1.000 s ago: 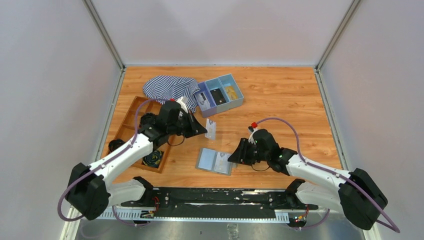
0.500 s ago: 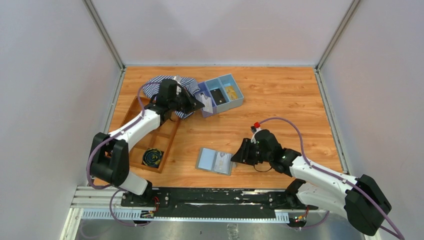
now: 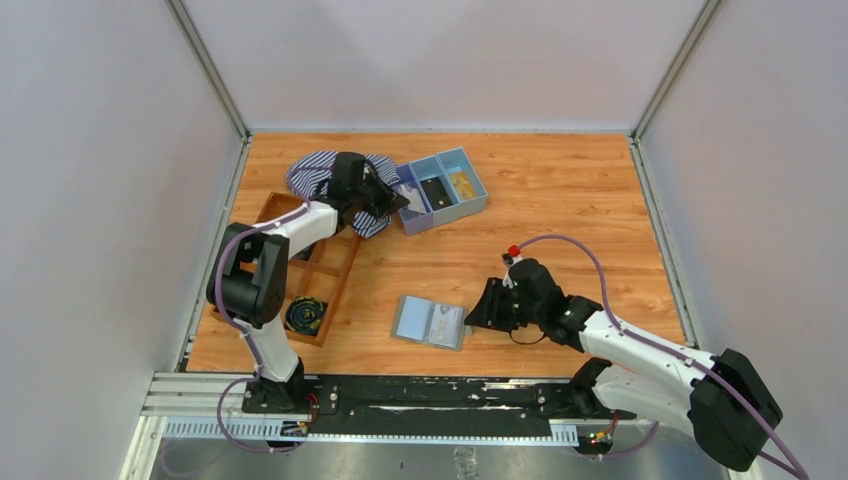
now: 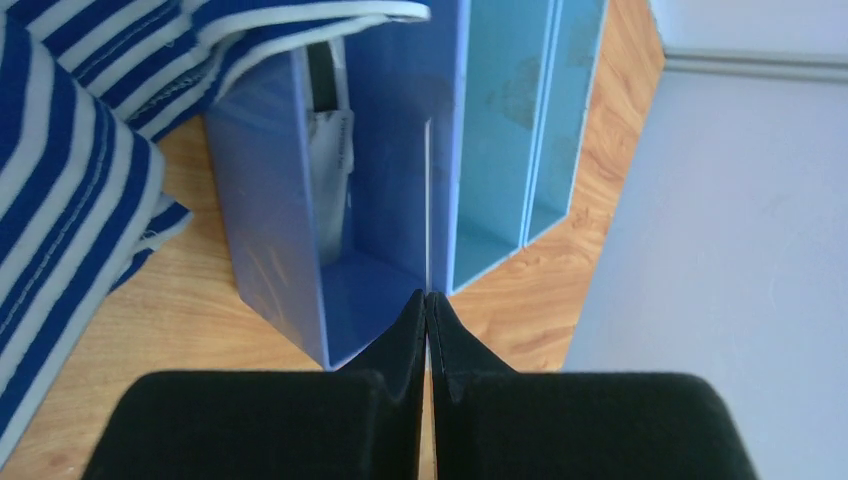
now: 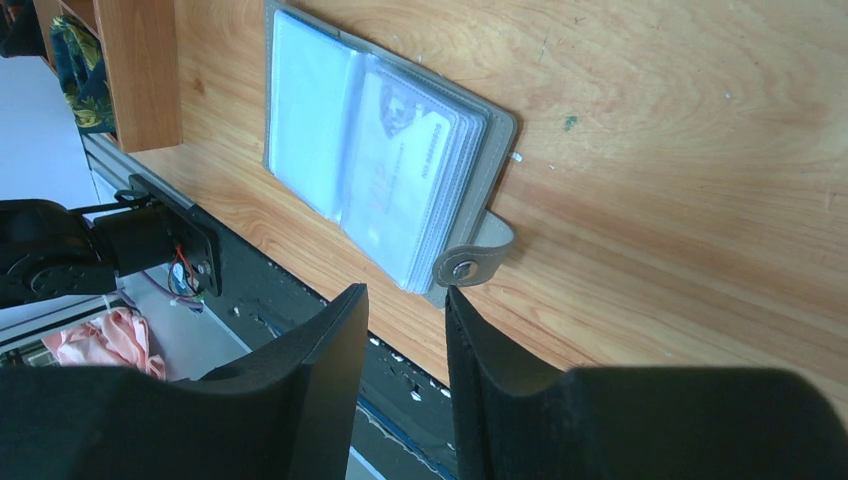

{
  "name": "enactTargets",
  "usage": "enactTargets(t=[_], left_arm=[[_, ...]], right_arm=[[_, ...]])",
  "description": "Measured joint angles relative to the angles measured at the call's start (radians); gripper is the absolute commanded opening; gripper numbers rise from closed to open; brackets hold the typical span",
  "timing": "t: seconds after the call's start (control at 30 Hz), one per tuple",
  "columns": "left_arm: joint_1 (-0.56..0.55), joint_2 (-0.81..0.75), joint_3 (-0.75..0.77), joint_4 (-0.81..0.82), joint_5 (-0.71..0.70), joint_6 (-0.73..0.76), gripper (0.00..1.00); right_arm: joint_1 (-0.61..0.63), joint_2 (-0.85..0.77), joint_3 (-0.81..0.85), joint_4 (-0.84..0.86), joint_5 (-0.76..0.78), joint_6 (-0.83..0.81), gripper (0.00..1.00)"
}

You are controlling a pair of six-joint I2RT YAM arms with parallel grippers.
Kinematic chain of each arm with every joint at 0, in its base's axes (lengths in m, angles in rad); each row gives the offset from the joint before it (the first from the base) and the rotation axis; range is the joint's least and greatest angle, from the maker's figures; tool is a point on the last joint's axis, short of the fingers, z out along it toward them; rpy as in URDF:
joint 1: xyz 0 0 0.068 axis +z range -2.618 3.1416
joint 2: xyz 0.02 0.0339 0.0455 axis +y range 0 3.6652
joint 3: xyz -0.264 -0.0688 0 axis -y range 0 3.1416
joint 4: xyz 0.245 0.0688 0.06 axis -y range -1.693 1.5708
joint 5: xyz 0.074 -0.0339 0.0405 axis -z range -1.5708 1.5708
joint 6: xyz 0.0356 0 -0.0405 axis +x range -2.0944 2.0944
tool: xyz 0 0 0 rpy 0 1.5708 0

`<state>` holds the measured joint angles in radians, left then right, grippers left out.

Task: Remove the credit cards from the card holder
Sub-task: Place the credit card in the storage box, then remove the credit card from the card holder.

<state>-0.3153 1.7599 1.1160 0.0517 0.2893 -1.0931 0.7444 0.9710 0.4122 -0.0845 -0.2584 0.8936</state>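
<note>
Nearest the bases, we find the holder lying open on the table, long axis left to right. Its snap tab points at the right gripper, the nearer arm, whose jaws stand part open and empty just beside it. One sleeved card shows through clear pockets; how many sit behind it we cannot tell. Farther off, the left gripper hangs over the tray, jaws pinched on a thin card seen edge-on, beside a striped cloth.
</note>
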Motion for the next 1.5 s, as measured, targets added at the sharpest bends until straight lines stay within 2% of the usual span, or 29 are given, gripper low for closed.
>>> enactTargets(t=[0.37, 0.53, 0.77, 1.0, 1.1, 1.23, 1.37, 1.5], left_arm=[[0.016, 0.079, 0.003, 0.08, -0.053, -0.072, 0.0], [0.019, 0.148, 0.029, 0.096, -0.043, -0.088, 0.2], [0.019, 0.124, 0.017, 0.105, -0.035, -0.094, 0.24], [0.011, -0.069, -0.088, 0.105, -0.047, -0.093, 0.25], [-0.004, -0.19, -0.143, 0.107, -0.059, -0.083, 0.31], [-0.04, -0.331, -0.229, 0.121, -0.063, -0.053, 0.34], [-0.107, -0.415, -0.304, 0.12, -0.056, 0.017, 0.39], [-0.243, -0.504, -0.366, 0.12, -0.019, 0.114, 0.4]], right_arm=[[-0.014, 0.034, 0.031, -0.014, 0.009, -0.013, 0.39], [-0.014, 0.061, 0.041, -0.014, 0.009, -0.02, 0.38], [-0.015, 0.067, 0.041, -0.014, 0.009, -0.023, 0.38], [-0.016, 0.067, 0.041, -0.014, 0.007, -0.023, 0.38], [-0.016, 0.06, 0.041, -0.014, 0.005, -0.023, 0.38], [-0.016, 0.04, 0.039, -0.013, 0.0, -0.023, 0.38], [-0.016, 0.019, 0.035, -0.014, -0.003, -0.021, 0.38], [-0.016, 0.01, 0.028, -0.012, -0.003, -0.015, 0.38]])
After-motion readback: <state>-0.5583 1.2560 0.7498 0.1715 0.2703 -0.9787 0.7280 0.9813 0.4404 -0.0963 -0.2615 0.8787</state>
